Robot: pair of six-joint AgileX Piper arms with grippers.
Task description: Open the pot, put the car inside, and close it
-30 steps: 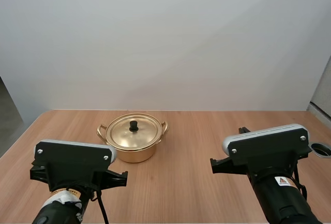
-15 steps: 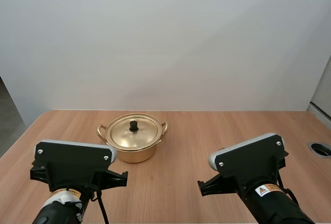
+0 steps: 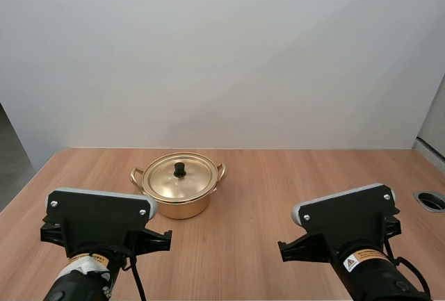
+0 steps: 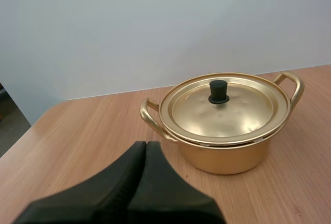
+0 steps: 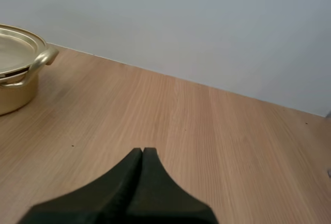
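Pot (image 3: 178, 202): gold, two-handled; stood on the wooden table (image 3: 278, 176), left of centre, toward the far edge.
Lid (image 3: 183, 180): seated flat on the rim, black knob (image 3: 179, 169) upright; contents hidden beneath it.
Left gripper (image 4: 145, 147): fingers pressed together as one wedge, nothing held; pot just ahead.
Right gripper (image 5: 142, 154): fingers pressed together, nothing held; low over the table, pot well apart.

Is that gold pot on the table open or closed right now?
Closed. The lid sits level on the rim of the pot, with its black knob upright in the middle.
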